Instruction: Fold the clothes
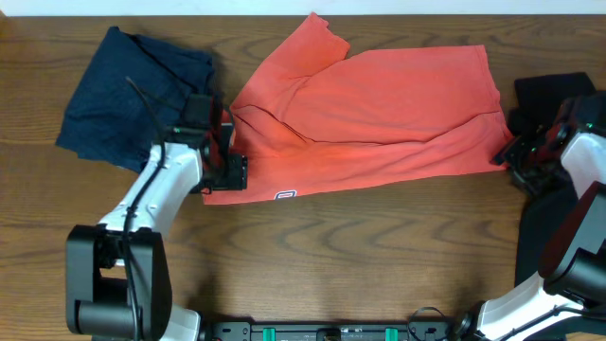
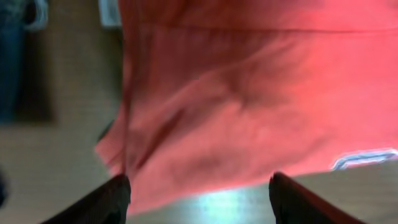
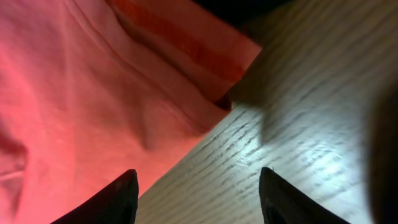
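The left gripper (image 2: pixel 199 200) stands open, its two dark fingertips (image 2: pixel 113 199) well apart and holding nothing. The hem of the coral-red T-shirt (image 1: pixel 379 114) lies just beyond them, with bare table (image 1: pixel 360 256) between the tips. Seen from overhead, this gripper sits at the shirt's near left corner, over the cloth's edge.

The right gripper (image 3: pixel 199 199) is open and empty too. One fingertip hangs over the shirt's cloth and the other over bare wood (a hemmed corner of the shirt ends just beyond). From overhead it sits at the shirt's near right corner.

The shirt lies spread and wrinkled across the far half of the table. One flap rises to a point at the table's far edge. A small white-outlined mark (image 1: pixel 285 195) sits on the near hem, close to the left gripper.

A crumpled dark navy garment (image 1: pixel 133 95) lies just left of the shirt. A black garment (image 1: pixel 554 95) lies just past the shirt's right edge. On the near side of the shirt, a wide band of bare wood runs from the hem to the arm bases.

The left arm (image 1: pixel 151 189) slants from its near-left base up to the shirt's corner, wrist tipped down. The right arm (image 1: pixel 579 180) bends out at the table's right edge, wrist turned in toward the shirt.
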Robot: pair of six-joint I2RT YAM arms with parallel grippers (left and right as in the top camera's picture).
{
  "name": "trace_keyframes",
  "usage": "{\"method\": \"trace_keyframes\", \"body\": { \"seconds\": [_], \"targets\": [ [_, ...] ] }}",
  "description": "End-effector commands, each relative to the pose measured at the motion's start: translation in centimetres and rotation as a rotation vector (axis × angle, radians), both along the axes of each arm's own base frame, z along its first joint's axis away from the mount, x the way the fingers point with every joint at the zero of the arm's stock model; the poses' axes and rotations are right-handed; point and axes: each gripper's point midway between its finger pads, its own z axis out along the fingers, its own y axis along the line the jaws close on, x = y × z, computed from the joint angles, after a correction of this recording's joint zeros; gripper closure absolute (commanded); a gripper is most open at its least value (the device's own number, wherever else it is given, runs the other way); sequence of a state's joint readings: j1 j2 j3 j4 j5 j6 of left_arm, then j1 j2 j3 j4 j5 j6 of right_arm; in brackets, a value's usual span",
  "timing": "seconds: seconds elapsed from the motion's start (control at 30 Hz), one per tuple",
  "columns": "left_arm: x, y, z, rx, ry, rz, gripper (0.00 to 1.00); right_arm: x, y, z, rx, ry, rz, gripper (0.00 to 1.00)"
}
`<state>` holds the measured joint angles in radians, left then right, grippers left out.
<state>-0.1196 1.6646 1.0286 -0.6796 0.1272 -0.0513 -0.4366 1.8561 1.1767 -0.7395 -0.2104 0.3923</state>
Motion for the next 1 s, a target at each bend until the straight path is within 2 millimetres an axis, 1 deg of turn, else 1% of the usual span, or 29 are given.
{"method": "trace_keyframes", "body": {
  "seconds": [0.0, 0.1, 0.17, 0.23, 0.37, 0.43, 0.5, 0.6, 0.63, 0.7, 0.77, 0.87, 0.97],
  "targets": [
    [-0.4, 0.2, -1.1, 0.004, 0.002, 0.027, 0.28, -0.6, 0.8, -1.0, 0.031, -0.002, 0.033, 0.4],
    [-1.1, 0.4, -1.5, 0.01, 0.023, 0.035, 0.28, -0.8, 0.9, -1.3, 0.031, 0.0, 0.037, 0.39],
    [-1.4, 1.1, -1.9, 0.05, 0.027, 0.041, 0.29, -0.6, 0.8, -1.3, 0.025, -0.011, 0.044, 0.39],
    [-1.6, 1.9, -2.4, 0.094, 0.028, 0.048, 0.32, -0.3, 0.7, -1.2, 0.02, -0.022, 0.043, 0.39],
    [-2.1, 2.8, -3.9, 0.146, 0.034, 0.055, 0.44, -0.1, 0.6, -1.2, 0.014, -0.032, 0.044, 0.37],
    [-2.4, 3.0, -4.5, 0.149, 0.052, 0.056, 0.51, -0.1, 0.6, -1.2, 0.014, -0.031, 0.044, 0.36],
    [-2.8, 3.1, -5.0, 0.152, 0.076, 0.056, 0.65, -0.1, 0.6, -1.2, 0.013, -0.031, 0.044, 0.35],
    [-3.5, 3.2, -5.2, 0.157, 0.108, 0.054, 0.87, -0.5, 0.0, -1.4, -0.022, -0.009, 0.037, 0.32],
    [-3.7, 3.2, -5.1, 0.159, 0.119, 0.055, 0.9, -0.7, -0.3, -1.5, -0.038, 0.003, 0.033, 0.32],
    [-4.2, 3.6, -4.9, 0.169, 0.146, 0.062, 0.93, -1.0, -0.6, -1.8, -0.059, 0.015, 0.031, 0.31],
    [-4.6, 4.1, -4.5, 0.182, 0.169, 0.069, 0.94, -1.0, -0.6, -2.0, -0.059, 0.01, 0.03, 0.31],
    [-4.3, 4.1, -4.0, 0.183, 0.173, 0.064, 0.94, -0.4, -0.2, -2.4, -0.049, -0.03, 0.039, 0.31],
    [-3.8, 4.1, -3.7, 0.181, 0.16, 0.066, 0.94, -0.4, 0.7, -3.2, -0.018, -0.057, 0.046, 0.4]
  ]
}}
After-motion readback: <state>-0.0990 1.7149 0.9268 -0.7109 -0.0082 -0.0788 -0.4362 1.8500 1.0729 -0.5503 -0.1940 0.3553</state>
